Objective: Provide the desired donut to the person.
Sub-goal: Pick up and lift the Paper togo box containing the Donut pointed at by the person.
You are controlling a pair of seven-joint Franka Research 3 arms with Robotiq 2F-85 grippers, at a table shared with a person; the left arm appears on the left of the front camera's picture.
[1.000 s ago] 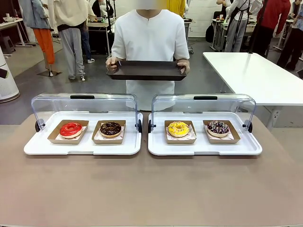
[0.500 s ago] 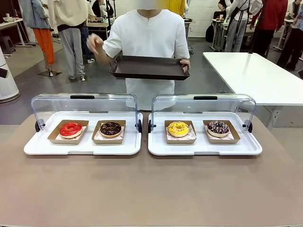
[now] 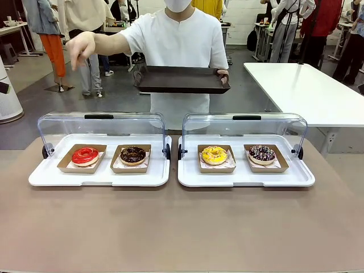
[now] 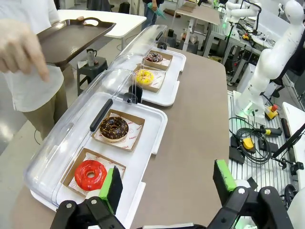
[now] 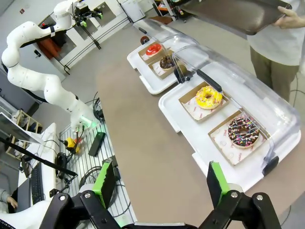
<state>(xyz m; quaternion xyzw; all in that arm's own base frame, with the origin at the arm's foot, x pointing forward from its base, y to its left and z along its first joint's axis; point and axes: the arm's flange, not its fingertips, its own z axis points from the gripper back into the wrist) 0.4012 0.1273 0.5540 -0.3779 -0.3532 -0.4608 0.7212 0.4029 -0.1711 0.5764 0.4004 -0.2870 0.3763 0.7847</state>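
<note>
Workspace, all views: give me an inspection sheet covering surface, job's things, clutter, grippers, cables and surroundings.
Surface: brown table carrying a left tray and a right tray, both white, side by side.
Job's things: red donut and chocolate donut on the left tray; yellow donut and sprinkled donut on the right tray. Clear lids stand along the trays' far side. The person holds a dark serving tray one-handed; the pointing hand is out over the red donut's side.
Clutter: nothing seen.
Grippers: left gripper and right gripper open, nothing between the fingers.
Cables: loose cables on the robot arm's platform beside the table.
Surroundings: white table; bystanders behind.
</note>
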